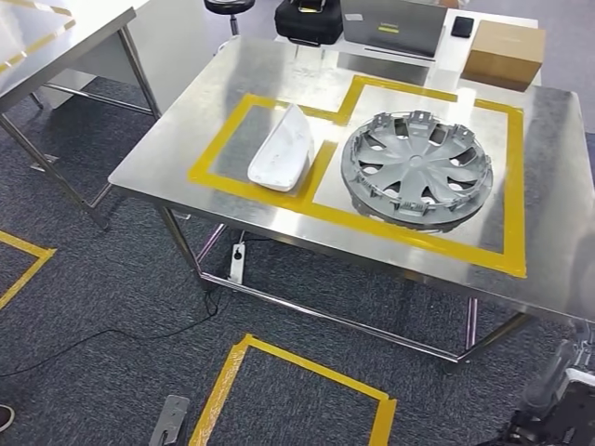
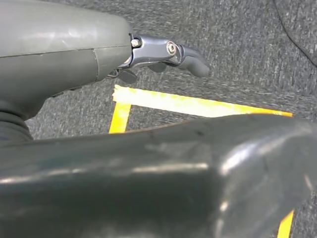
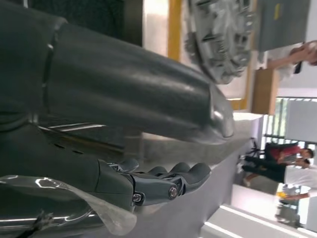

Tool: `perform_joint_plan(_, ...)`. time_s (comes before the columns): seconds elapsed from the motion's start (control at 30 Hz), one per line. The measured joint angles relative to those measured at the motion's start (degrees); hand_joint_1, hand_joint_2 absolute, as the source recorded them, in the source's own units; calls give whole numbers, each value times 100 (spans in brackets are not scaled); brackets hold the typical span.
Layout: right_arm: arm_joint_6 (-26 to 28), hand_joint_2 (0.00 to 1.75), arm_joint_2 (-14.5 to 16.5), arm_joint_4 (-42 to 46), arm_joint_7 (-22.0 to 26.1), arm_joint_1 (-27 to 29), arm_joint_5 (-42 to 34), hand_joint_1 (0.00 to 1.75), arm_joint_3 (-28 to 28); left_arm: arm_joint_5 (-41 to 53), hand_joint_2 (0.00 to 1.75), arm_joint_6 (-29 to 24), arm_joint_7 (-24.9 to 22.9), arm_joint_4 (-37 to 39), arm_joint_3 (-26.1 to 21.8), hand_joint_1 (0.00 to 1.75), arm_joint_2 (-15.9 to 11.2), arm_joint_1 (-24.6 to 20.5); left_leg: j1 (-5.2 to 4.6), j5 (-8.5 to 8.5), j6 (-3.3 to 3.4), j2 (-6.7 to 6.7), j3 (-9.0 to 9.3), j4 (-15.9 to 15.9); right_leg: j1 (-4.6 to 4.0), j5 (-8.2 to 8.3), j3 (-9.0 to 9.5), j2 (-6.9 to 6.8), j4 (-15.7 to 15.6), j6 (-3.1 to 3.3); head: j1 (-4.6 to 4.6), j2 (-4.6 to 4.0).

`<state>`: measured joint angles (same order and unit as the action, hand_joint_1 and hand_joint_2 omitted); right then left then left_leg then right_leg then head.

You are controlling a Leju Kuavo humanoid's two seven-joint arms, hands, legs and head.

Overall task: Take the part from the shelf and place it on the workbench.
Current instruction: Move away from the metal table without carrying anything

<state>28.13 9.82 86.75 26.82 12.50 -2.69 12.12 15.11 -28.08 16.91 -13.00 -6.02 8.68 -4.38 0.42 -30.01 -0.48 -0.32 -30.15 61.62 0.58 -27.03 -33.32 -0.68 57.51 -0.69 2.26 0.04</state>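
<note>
Lying flat in the right yellow box [image 1: 516,186] on the workbench [image 1: 210,102], the grey wheel cover [image 1: 416,167] could get bumped crooked if the open, empty right hand [image 3: 164,183] near the table edge swings up, while the left hand [image 2: 164,54] hangs open too.

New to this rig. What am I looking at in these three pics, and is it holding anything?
It is a two-legged humanoid robot with two arms, each ending in a hand. The wide picture is from its head, looking down at a steel workbench marked with yellow tape. On it lie a white part and a grey wheel cover; a laptop and a cardboard box sit behind. The other two pictures come from wrist cameras. The left hand hangs over carpet, fingers extended, holding nothing. The right hand is by the bench edge, also empty.
</note>
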Motion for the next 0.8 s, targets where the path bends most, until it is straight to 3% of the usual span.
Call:
perform_joint_plan(0.03, -32, 0, 69, -140, -5, -10, 28, 0, 143, -8, 0, -5, 5, 0, -14, 0, 4, 1, -8, -27, 26, -6, 161, -269, -4, 33, -30, -1, 17, -31, -1, 0)
perform_joint_plan(0.07, -48, 0, 122, -274, -18, -21, 71, 0, 267, -12, 0, -5, 8, 1, -27, 0, 10, 7, -23, -59, 56, -11, 206, -377, -4, 68, -49, -2, 20, -65, -3, 0)
perform_joint_plan(0.13, -155, 0, 215, -638, -28, -61, 199, 0, 548, -25, 0, 37, 8, 4, -56, 0, 17, 27, -33, 4, 144, 1, 152, -424, 11, 111, -75, 5, 23, -139, -4, 0)
perform_joint_plan(0.17, -263, 0, 252, -868, -9, -91, 272, 0, 698, -34, 0, 75, 6, 7, -72, 0, 16, 32, -31, 59, 197, 13, 103, -438, 18, 34, -115, 16, 69, -168, -9, 0)
perform_joint_plan(0.23, -549, 0, 307, -1445, 76, -170, 475, 0, 1039, -50, 0, 156, 4, 9, -104, 0, 7, 31, -27, 192, 293, 36, -38, -466, 26, -420, -283, 42, 458, -193, -29, 0)
perform_joint_plan(0.3, -740, 0, 324, -2064, 149, -300, 735, 0, 1340, -61, 0, 196, 4, 10, -135, 0, -6, 35, -54, 329, 333, 41, -221, -463, 22, -949, -472, 52, 1158, -191, -46, 0)
perform_joint_plan(0.33, -798, 0, 309, -2412, 177, -385, 868, 0, 1487, -65, 0, 204, 6, 11, -146, 0, -12, 42, -68, 402, 336, 44, -317, -460, 19, -1051, -504, 55, 1450, -188, -48, 0)
perform_joint_plan(0.37, -847, 0, 280, -2812, 223, -474, 988, 0, 1638, -69, 0, 207, 8, 11, -156, 0, -16, 47, -78, 474, 335, 47, -416, -454, 15, -994, -458, 56, 1594, -182, -48, 0)
perform_joint_plan(0.4, -887, 0, 248, -3198, 285, -553, 1081, 0, 1783, -70, 0, 207, 9, 11, -164, 0, -16, 51, -84, 543, 330, 49, -510, -445, 11, -829, -325, 57, 1560, -174, -49, 0)
perform_joint_plan(0.47, -936, 0, 190, -3849, 429, -686, 1196, 0, 2028, -70, 0, 207, 12, 11, -182, 0, -13, 54, -90, 669, 303, 47, -668, -415, 4, -519, 211, 56, 969, -152, -50, 0)
perform_joint_plan(0.53, -988, 0, 136, -4313, 405, -844, 1296, 0, 2189, -69, 0, 205, 26, 11, -193, 0, -11, 52, -103, 776, 247, 56, -768, -369, -12, -575, 811, 59, 109, -112, -48, 0)
perform_joint_plan(0.57, -1063, 0, 103, -4554, 284, -925, 1369, 0, 2247, -65, 0, 201, 38, 11, -196, 0, -12, 48, -102, 835, 213, 67, -794, -359, -25, -649, 968, 63, -159, -88, -46, 0)
perform_joint_plan(0.63, -1307, 0, 22, -5151, -193, -1032, 1541, 0, 2343, -37, 0, 187, 60, 13, -205, 0, -15, 44, -83, 946, 143, 74, -820, -368, -41, -650, 980, 52, -308, -25, -48, 0)
perform_joint_plan(0.67, -1414, 0, -17, -5441, -507, -1063, 1605, 0, 2375, -10, 0, 179, 56, 15, -210, 0, -16, 48, -70, 902, 111, 64, -838, -346, -41, -593, 940, 35, -307, 12, -49, 0)
perform_joint_plan(0.7, -1491, 0, -47, -5733, -901, -1090, 1656, 0, 2402, 22, 0, 172, 30, 17, -215, 0, -17, 56, -59, 733, 80, 53, -870, -234, -38, -528, 887, 12, -308, 56, -39, 0)
perform_joint_plan(0.8, -1571, 0, -74, -6398, -1872, -1154, 1721, 0, 2458, 110, 0, 153, -51, 21, -218, 0, -16, 57, -31, -164, 7, 44, -1017, 706, -48, -328, 649, -28, -287, 134, -8, 0)
